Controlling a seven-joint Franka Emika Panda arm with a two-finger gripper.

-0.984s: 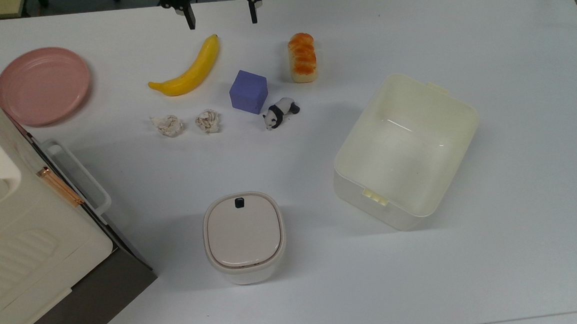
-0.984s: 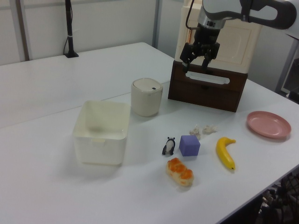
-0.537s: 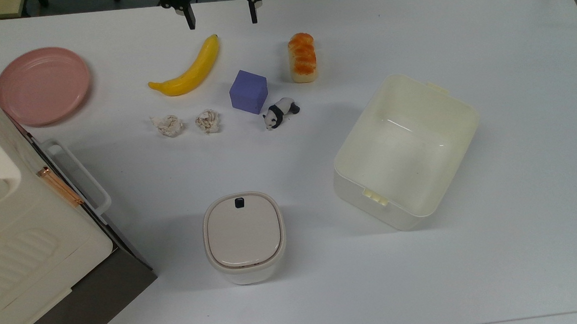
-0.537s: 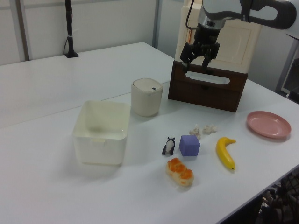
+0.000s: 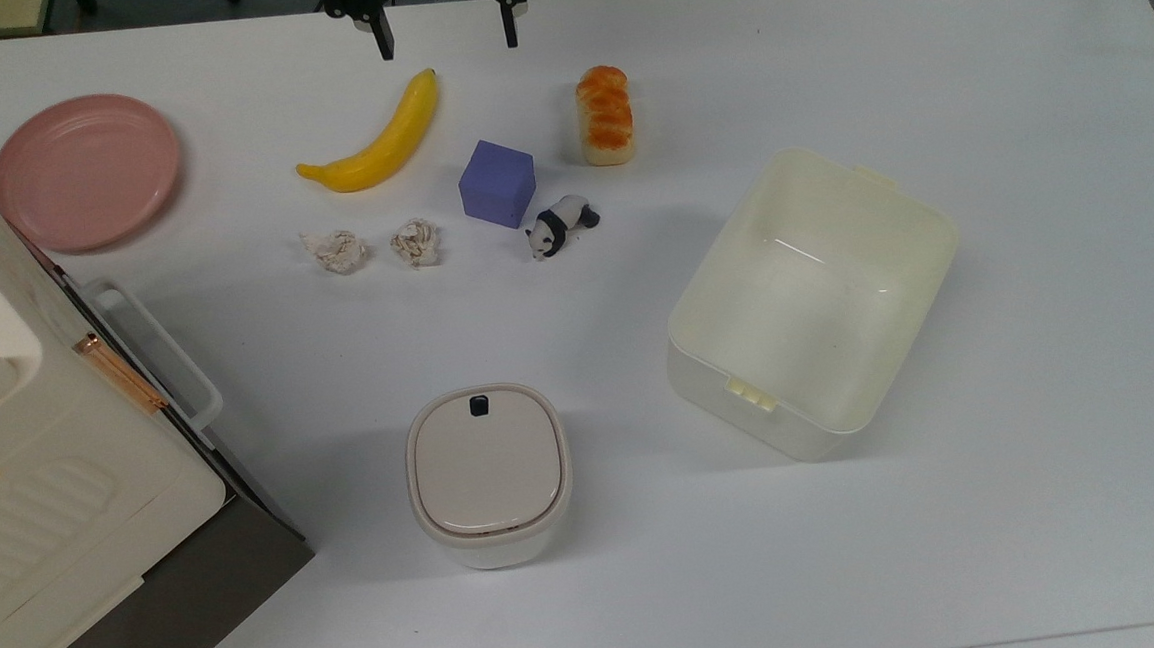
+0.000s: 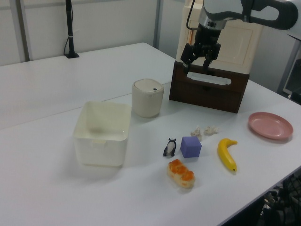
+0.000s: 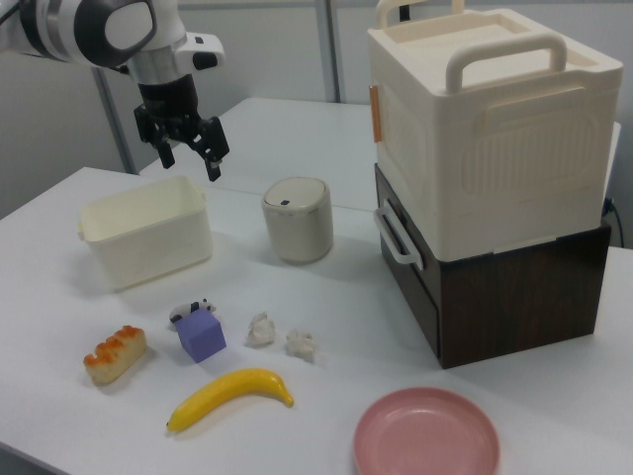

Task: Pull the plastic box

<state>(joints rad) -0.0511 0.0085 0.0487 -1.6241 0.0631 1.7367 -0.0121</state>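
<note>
Top view, left to right: end effector (image 5: 442,27) spread wide, grasping nothing, up high at the bench's (image 5: 1023,86) far edge above the banana (image 5: 375,141); plastic box (image 5: 814,299) sits well apart, down-right, long axis diagonal.

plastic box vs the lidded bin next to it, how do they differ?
The plastic box is lidless and empty; the lidded bin is closed, with a black button on top. The plastic box is larger, wider and rectangular; the lidded bin is a narrower rounded square. Both are cream-white and stand upright on the table.
</note>
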